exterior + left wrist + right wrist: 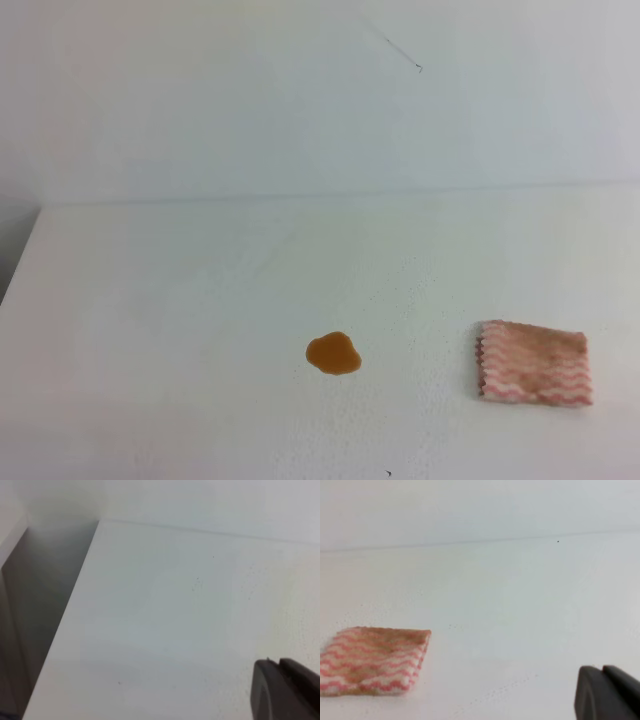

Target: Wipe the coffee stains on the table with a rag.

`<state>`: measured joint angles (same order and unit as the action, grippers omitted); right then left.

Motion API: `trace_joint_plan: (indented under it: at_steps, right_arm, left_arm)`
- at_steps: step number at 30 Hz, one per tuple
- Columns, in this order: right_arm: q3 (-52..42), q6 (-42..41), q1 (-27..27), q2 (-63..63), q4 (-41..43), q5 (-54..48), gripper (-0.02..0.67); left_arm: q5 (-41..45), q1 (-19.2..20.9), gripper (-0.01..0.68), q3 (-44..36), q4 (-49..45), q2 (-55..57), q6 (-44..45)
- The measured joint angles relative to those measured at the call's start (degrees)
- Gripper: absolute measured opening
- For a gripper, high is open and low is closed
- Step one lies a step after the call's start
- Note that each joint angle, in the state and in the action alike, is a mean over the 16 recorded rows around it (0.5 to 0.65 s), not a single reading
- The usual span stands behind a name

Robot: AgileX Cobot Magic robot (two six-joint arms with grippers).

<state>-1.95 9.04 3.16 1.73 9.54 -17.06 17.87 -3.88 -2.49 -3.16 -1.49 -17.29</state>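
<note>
The coffee stain [333,353] is a small orange-brown blot on the white table [180,330], near the front middle. The rag [535,363], folded, with pink and white zigzag stripes and a brownish tinge, lies flat to the stain's right, apart from it. It also shows in the right wrist view [372,660] at the lower left. Neither gripper shows in the exterior view. Only a dark fingertip [285,690] of the left gripper shows, over bare table. A dark fingertip [605,692] of the right gripper shows to the right of the rag, clear of it.
The table's left edge [65,620] drops off to a dark gap in the left wrist view. A white wall [300,90] stands behind the table's back edge.
</note>
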Motion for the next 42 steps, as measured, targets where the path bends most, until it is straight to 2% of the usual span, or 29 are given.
trace_joint_plan:
  at_steps: [17,37,42]
  right_arm:
    - [0.0,0.0,0.0,0.0,0.0,1.7,-0.004]
    - [0.0,0.0,0.0,0.0,0.2,12.0,-0.004]
    - [0.0,0.0,0.0,0.0,0.2,17.7,-0.004]
  left_arm:
    - [0.0,0.0,-0.003,0.0,0.0,0.0,0.0]
    - [0.0,0.0,-0.003,0.0,0.0,0.0,0.0]
    - [0.1,0.0,-0.003,0.0,0.0,0.0,0.0]
